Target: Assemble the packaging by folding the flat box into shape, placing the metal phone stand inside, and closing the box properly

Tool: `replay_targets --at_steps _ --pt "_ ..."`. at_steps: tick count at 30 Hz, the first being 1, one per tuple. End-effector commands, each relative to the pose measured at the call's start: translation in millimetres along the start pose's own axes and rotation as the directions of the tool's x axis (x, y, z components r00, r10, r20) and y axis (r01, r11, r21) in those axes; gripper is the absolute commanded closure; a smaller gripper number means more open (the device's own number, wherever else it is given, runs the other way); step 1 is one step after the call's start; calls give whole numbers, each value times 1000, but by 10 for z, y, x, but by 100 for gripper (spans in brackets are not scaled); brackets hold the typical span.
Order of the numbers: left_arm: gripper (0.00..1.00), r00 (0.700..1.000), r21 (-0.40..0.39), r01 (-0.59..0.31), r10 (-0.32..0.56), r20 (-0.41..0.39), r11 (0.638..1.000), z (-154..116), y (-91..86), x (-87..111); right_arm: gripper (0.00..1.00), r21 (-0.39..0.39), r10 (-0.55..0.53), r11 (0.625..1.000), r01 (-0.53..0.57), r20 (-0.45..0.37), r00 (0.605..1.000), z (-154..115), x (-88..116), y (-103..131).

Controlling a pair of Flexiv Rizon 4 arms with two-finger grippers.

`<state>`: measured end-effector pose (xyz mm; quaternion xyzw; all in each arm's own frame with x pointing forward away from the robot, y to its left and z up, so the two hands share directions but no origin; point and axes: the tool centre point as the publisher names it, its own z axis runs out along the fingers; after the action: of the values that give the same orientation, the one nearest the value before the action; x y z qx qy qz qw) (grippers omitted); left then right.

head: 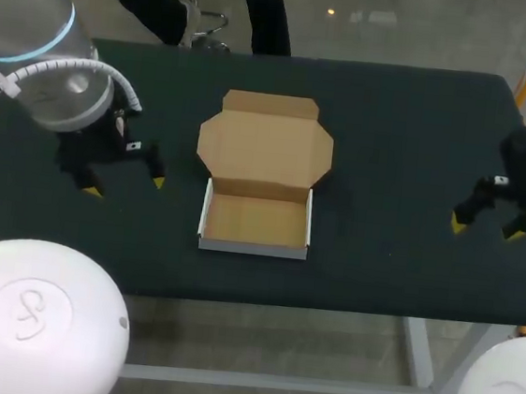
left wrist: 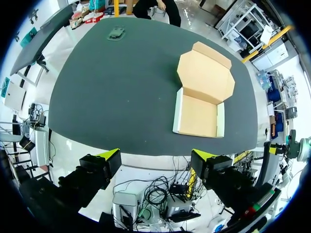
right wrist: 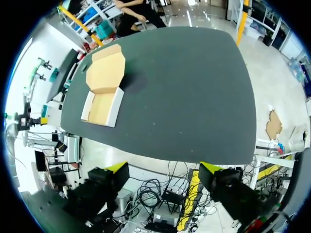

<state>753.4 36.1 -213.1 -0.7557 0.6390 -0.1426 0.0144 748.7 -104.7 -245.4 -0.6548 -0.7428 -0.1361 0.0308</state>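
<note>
The cardboard box [head: 256, 217] sits mid-table as a shallow tray with white walls standing up. Its brown lid [head: 265, 144] lies flat open behind it, and the tray holds nothing. Left of the box hangs my left gripper [head: 125, 186], open and holding nothing. My right gripper [head: 486, 228] is far to the right, also open with nothing in it. The left wrist view shows the box [left wrist: 198, 116] ahead of the left gripper [left wrist: 156, 155], and a small grey metal stand [left wrist: 116, 33] at the table's far end. In the right wrist view the box [right wrist: 102, 107] lies well ahead of the right gripper [right wrist: 163, 168].
The dark table [head: 402, 127] carries only the box and the stand. My left arm's big joint [head: 43, 52] covers the table's back left corner in the head view, hiding the stand there.
</note>
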Motion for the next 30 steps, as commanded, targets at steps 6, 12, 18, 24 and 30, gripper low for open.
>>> replay_targets --at_steps 6,12,18,24,30 --pt "0 1000 -15 6 -6 1 1000 149 -89 -58 0 6 0 1000 0 -1 1000 -21 4 5" --pt "0 999 -15 35 -35 14 999 279 -241 -141 0 6 0 1000 0 -1 1000 -21 4 5" --pt "0 999 -22 44 -43 28 999 439 -418 -280 0 6 0 1000 0 -1 1000 -21 4 5" --pt "0 998 -29 49 -49 26 998 584 -574 -423 0 6 0 1000 0 -1 1000 -21 4 5" --pt "0 998 -34 58 -57 30 998 755 -714 -543 0 6 0 1000 0 -1 1000 -21 4 5"
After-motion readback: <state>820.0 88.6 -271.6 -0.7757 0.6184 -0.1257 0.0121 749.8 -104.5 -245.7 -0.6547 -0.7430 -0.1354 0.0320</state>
